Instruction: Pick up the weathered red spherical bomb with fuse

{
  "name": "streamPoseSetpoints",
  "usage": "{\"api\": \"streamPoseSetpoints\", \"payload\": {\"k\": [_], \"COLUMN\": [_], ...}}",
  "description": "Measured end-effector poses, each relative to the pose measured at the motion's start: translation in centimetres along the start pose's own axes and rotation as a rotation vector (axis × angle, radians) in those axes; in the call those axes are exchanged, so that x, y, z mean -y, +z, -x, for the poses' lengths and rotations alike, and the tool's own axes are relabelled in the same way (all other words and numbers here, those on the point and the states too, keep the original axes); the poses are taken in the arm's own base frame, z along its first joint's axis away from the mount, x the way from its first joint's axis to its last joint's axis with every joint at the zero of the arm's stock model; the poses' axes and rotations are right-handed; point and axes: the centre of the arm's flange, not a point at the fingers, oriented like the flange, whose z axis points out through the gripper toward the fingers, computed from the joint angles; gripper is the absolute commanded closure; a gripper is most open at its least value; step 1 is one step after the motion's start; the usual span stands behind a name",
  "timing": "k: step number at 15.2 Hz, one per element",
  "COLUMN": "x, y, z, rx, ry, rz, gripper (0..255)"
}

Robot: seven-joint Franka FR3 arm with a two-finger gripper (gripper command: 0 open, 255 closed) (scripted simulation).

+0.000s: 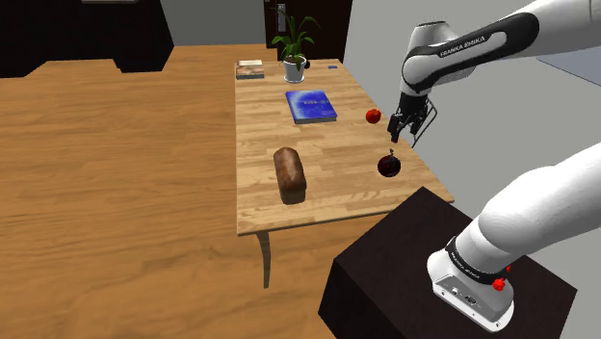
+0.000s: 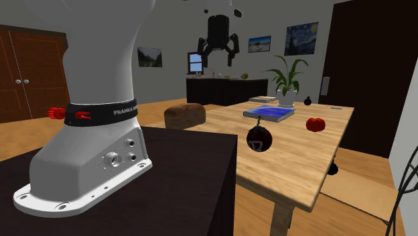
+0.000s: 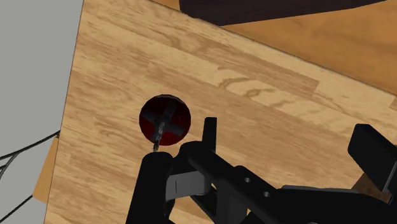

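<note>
Wooden counter [image 1: 260,144] on a wooden floor [image 1: 116,173], bearing a bread loaf [image 1: 289,174], blue book [image 1: 310,105], potted plant [image 1: 295,48] and red fruit [image 1: 373,116]. The dark red bomb [image 1: 389,167] sits fuse uppermost near the counter's edge, close to the stand [image 1: 385,274]. The arm [image 1: 467,46] arches over. The end effector [image 1: 403,133] hangs above the bomb, fingers spread wide, grasping nothing.

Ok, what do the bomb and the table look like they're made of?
Bomb: dark red sphere with black patches and a dull finish, perhaps worn painted metal; the look leaves it open. Table: light wood, matte, with plank seams and grain lines plainly showing.
</note>
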Motion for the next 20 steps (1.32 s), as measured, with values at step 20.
{"api": "streamPoseSetpoints", "payload": {"k": [20], "x": [-14.1], "y": [17.3], "z": [-12.4], "rx": [-0.005], "ry": [0.160], "rz": [-0.003], "gripper": [0]}}
